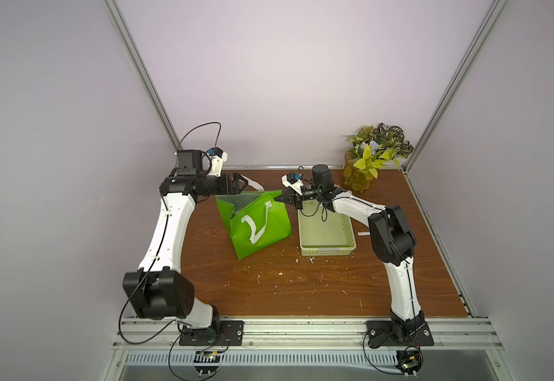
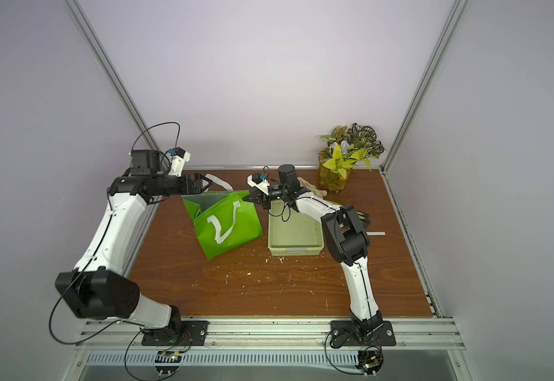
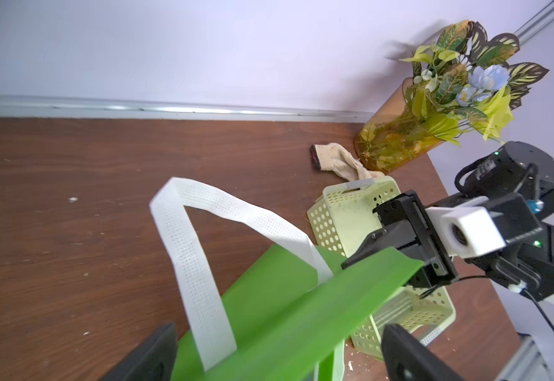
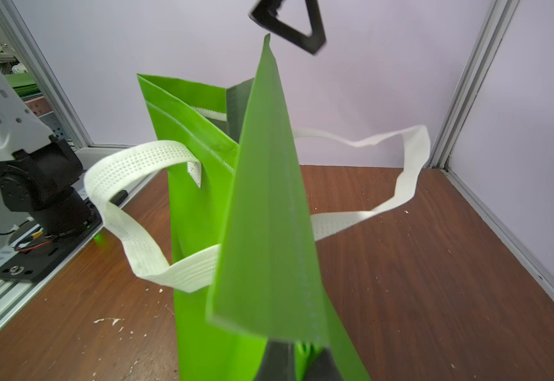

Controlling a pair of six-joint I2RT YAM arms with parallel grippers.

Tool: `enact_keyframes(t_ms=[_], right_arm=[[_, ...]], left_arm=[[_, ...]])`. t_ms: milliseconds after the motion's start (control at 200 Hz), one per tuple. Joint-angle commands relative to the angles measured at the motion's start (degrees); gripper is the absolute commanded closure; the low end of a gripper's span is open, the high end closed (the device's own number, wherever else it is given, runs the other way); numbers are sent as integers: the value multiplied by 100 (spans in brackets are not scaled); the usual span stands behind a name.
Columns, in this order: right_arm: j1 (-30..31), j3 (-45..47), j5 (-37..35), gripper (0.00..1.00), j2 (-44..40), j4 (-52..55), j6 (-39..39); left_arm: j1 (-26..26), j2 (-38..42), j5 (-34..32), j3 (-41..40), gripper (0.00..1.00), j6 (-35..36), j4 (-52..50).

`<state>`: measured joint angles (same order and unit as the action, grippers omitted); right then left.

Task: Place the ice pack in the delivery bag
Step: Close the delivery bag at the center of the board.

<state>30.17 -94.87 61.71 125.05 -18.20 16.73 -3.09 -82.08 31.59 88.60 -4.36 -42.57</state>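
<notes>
One green delivery bag (image 1: 262, 227), rim in right claw (image 1: 278, 197)

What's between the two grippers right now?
The delivery bag: its upper rim spans that gap; the right gripper is shut on one end, the left gripper stands open at the other. Clearest in the left wrist view.

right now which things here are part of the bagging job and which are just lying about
Job: delivery bag, rim pinched by the shut right gripper; open left gripper at its other end. No ice pack visible.
Lying about: pale green basket, vase of plants, beige fabric piece, white crumbs.
</notes>
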Motion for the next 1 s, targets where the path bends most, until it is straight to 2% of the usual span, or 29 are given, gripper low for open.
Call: enact_keyframes(t_ms=[0, 55, 160, 300, 480, 746, 906, 991], right_arm=[[-121, 35, -150, 100, -314, 77, 100], [-150, 58, -160, 100, -324, 88, 102], [-208, 53, -133, 100, -331, 116, 94], [-239, 56, -144, 100, -349, 172, 147], [-266, 43, -183, 100, -350, 390, 309], [-292, -27, -178, 100, -377, 509, 369], [-287, -59, -151, 100, -350, 579, 402], [-284, -110, -175, 100, -332, 683, 505]], left_arm=[[-9, 577, -932, -263, 1, 1, 37], [-13, 919, -928, -333, 1, 112, 53], [-7, 1744, -565, -1087, 1, 364, 257], [-7, 3014, -30, -2558, 1, 551, 1165], [-11, 4036, -179, -3947, 1, 545, 2295], [-8, 3882, -278, -5247, 1, 786, 3577], [-7, 3561, -764, -5679, 1, 925, 4619], [-14, 3271, -809, -5781, 1, 930, 5203]])
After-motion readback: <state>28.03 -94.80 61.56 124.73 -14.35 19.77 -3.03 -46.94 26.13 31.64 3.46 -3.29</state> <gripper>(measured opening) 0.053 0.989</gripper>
